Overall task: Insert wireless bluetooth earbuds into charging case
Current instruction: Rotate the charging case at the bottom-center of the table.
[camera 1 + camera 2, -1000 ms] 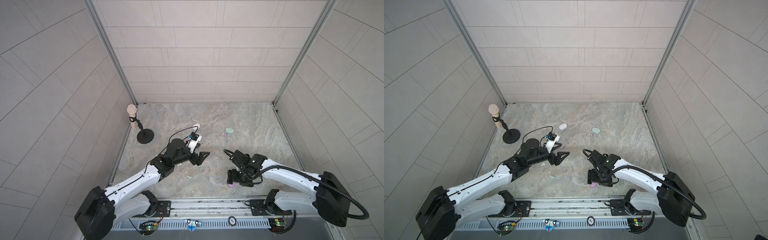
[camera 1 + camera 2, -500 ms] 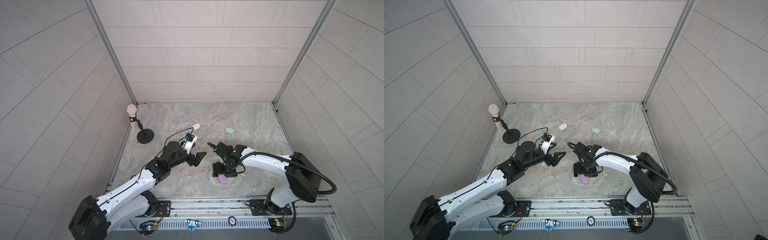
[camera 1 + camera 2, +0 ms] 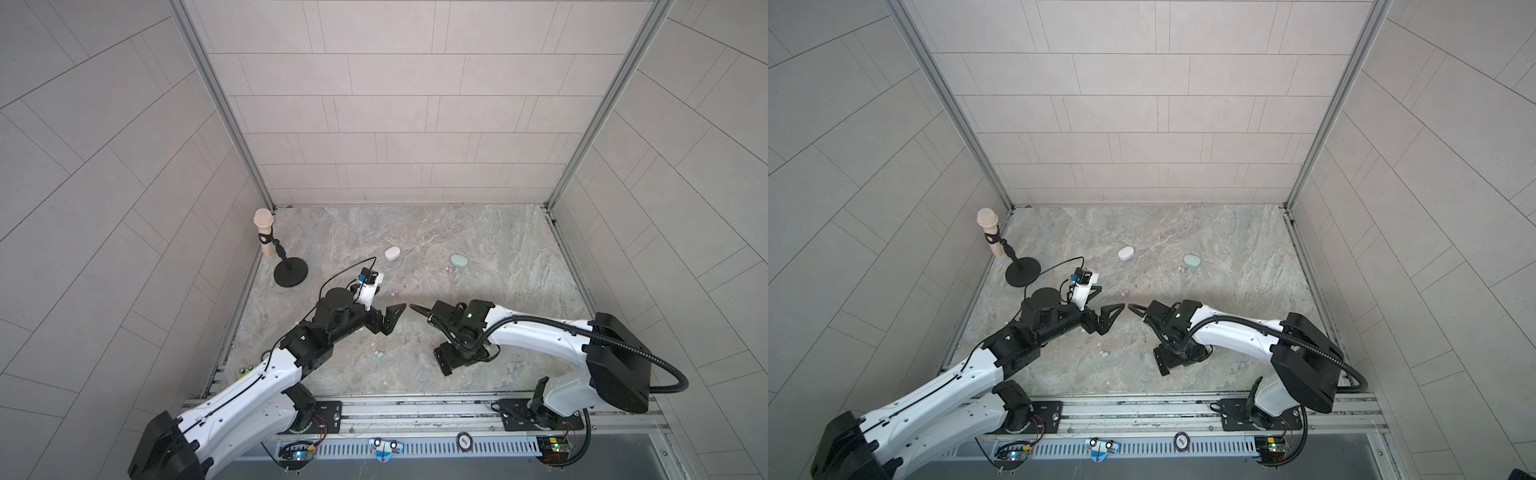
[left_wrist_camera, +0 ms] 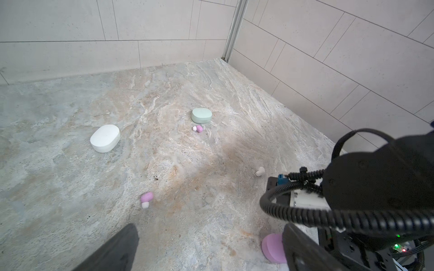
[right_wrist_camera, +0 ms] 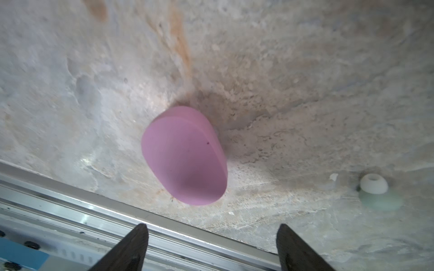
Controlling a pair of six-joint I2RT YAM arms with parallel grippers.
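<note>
**Right gripper [image 5: 211,226] poised at lilac case, fingers spread, nothing held**

Obs: the right gripper hangs low over the marble table [image 5: 305,70] by the front rail [image 5: 70,199], fingers wide apart and empty. The lilac charging case [image 5: 185,159] lies flat just ahead of the fingertips, not between them. Its lid looks shut, with the seam visible. The wrist view is a little blurred, but I can tell there is no contact. In both top views the arm hides the case.

Left gripper [image 4: 209,227]: released, empty, held above mid-table.

Earbuds: all that show lie loose on the table, none seated.
- One lilac earbud [image 4: 146,198] is near the left gripper.
- The second lilac earbud [image 4: 198,128] is just beside the closed mint case [image 4: 201,115].
- The white earbud [image 4: 260,171] is well apart from the closed white case [image 4: 105,138].
- The mint earbud [image 5: 375,192] is near the lilac case.

Step (judged): securing the lilac case ahead of opening it. No insertion yet.

Next move calls for bringing the jaws down astride the case, square to it, then closing gently. The smooth rounded shell will likely skid on the stone if nudged off-centre. That leaves the left gripper free for the lid or the nearest lilac earbud.
</note>
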